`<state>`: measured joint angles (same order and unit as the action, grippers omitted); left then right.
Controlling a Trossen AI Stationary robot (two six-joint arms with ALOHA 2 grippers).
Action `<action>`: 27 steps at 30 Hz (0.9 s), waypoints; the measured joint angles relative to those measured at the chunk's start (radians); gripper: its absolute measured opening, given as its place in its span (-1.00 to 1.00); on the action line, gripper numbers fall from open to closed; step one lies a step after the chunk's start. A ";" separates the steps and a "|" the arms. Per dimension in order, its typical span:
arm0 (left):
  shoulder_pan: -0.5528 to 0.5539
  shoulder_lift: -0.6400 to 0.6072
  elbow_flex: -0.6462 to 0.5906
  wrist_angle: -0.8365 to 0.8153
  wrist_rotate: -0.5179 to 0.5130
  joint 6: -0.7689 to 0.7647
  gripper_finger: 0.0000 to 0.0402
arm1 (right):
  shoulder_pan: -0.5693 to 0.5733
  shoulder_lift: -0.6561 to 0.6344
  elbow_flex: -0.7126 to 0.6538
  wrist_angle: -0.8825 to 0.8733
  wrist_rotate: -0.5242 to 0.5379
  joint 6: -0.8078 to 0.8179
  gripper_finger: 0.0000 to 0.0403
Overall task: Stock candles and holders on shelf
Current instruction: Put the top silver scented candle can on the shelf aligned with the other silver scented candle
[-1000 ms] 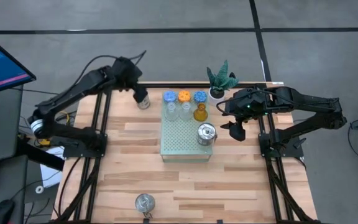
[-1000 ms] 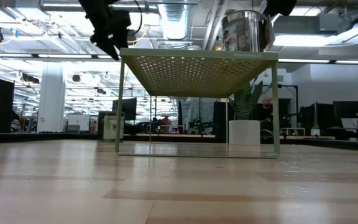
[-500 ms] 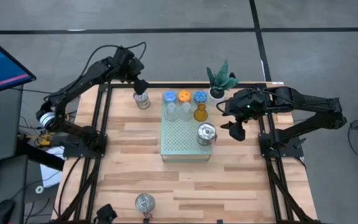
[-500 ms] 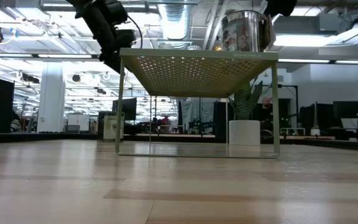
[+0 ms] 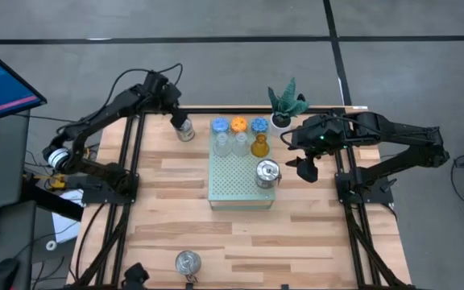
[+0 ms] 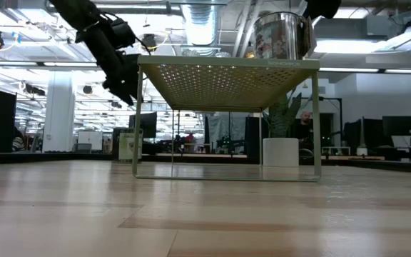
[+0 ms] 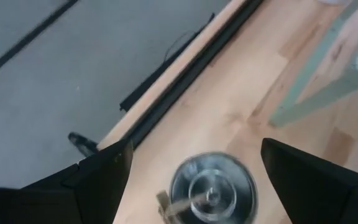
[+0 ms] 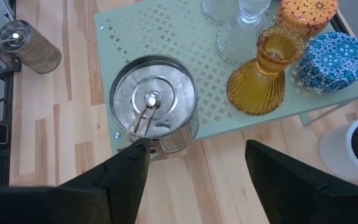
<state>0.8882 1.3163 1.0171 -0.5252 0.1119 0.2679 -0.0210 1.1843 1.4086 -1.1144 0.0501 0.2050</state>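
My left gripper (image 5: 179,121) hangs over a silver tin (image 5: 185,131) that stands on the wooden table (image 5: 167,209) near the far edge, just beside the shelf (image 5: 236,181). My two left fingers are spread wide, both still above that tin, and they are not squeezing it. My left wrist camera looks down on its round lid (image 7: 214,190) between my dark fingers (image 7: 306,180). My right gripper (image 5: 304,167) hangs just beside the right side of the mint-green shelf, near another silver tin (image 5: 267,173) that stands on the shelf's front right corner. My right fingers (image 8: 126,171) are apart and hold nothing. At the back of the shelf sit two blue candles (image 5: 220,126) and one orange candle (image 5: 239,124) in a row. Right in front of them stand two clear glass cups (image 5: 224,145) and one amber glass cup (image 5: 259,146). A third silver tin (image 5: 187,262) stands alone at the near edge of the table, well apart from the shelf. A green plant (image 5: 285,102) in a white pot stands at the far edge of the table, close to my right arm.
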 joint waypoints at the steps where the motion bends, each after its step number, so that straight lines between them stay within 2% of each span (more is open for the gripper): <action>1: -0.003 0.005 -0.010 0.021 -0.010 -0.009 0.77 | -0.002 0.000 0.000 0.000 0.000 0.000 0.27; 7: -0.015 0.080 -0.035 0.013 -0.146 -0.010 0.83 | -0.009 0.000 0.000 0.000 -0.001 -0.001 0.27; 14: -0.040 0.067 -0.033 0.024 -0.085 -0.040 0.85 | -0.009 0.000 0.000 0.000 -0.001 0.005 0.27; 25: -0.065 0.083 -0.007 -0.015 -0.088 -0.149 0.93 | -0.009 0.000 0.000 0.001 -0.001 0.006 0.27; 27: -0.082 0.079 0.008 -0.030 -0.119 -0.152 0.91 | -0.009 0.000 0.000 0.001 -0.001 0.014 0.27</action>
<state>0.8064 1.3956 1.0256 -0.5556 -0.0075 0.1163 -0.0299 1.1843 1.4086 -1.1133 0.0490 0.2193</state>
